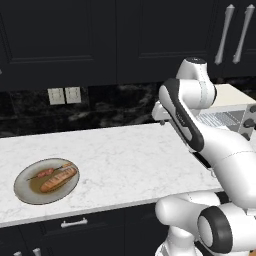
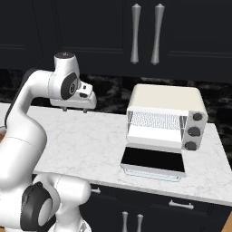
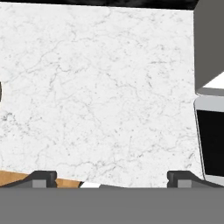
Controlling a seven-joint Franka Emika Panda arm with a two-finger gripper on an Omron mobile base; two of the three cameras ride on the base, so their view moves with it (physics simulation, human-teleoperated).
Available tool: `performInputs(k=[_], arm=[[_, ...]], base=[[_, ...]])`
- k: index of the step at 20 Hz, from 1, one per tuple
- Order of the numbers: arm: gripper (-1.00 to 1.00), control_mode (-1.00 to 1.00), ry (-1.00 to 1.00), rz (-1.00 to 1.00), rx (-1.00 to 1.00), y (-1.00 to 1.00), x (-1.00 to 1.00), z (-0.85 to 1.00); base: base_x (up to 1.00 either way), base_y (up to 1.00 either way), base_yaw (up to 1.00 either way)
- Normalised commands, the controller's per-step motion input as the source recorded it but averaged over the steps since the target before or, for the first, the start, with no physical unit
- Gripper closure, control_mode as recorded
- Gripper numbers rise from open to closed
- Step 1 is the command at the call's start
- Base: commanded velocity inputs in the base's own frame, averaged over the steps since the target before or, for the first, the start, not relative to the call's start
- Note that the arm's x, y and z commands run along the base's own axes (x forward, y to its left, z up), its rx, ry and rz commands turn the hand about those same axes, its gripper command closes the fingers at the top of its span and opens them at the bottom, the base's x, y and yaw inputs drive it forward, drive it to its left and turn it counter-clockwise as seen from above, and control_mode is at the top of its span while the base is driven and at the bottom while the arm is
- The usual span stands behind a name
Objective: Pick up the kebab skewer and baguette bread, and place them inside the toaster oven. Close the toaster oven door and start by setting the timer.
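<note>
Spanning the room's back wall, dark upper cabinets (image 2: 90, 27) with long silver handles (image 2: 145, 34) hang over a black marbled backsplash (image 1: 115, 107) that carries a pair of pale wall outlets (image 1: 64, 95). Below them runs a white marble counter (image 1: 125, 160) with fine grey veins, over dark drawers. Near the counter's right end stands the cream-white toaster oven (image 2: 165, 115), its wire rack visible inside and three dark knobs down its right side. The toaster oven door (image 2: 154, 163) lies folded down flat toward the front edge, dark glass facing up. Near the counter's left front edge sits a round grey plate (image 1: 22, 192); the baguette bread (image 1: 59, 179) lies on it, with the kebab skewer (image 1: 47, 173) just beside it on the far side. The gripper (image 2: 74, 109) hangs above the bare middle of the counter, jaws spread wide, holding nothing.
</note>
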Motion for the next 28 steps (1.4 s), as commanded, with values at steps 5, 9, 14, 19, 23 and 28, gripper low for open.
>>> performInputs(k=[5,9,14,19,23,28], arm=[[-1.00,-1.00,0.00,0.00,0.00,-0.15,-0.15,-0.07],[-1.00,-1.00,-0.10,0.00,0.05,-0.49,-0.68,-0.26],[-1.00,-1.00,-0.11,0.05,0.03,-0.53,-0.16,-0.04],[-1.00,-1.00,-0.10,0.19,0.01,-0.82,0.00,-0.12],[-1.00,-1.00,-0.16,0.27,0.00,-0.69,0.00,-0.08],[-1.00,-1.00,-0.11,0.23,0.00,-0.70,0.03,-0.05]], base=[[0.00,0.00,0.00],[0.00,0.00,0.00],[0.00,0.00,0.00],[0.00,0.00,0.00],[0.00,0.00,0.00],[0.00,0.00,0.00]])
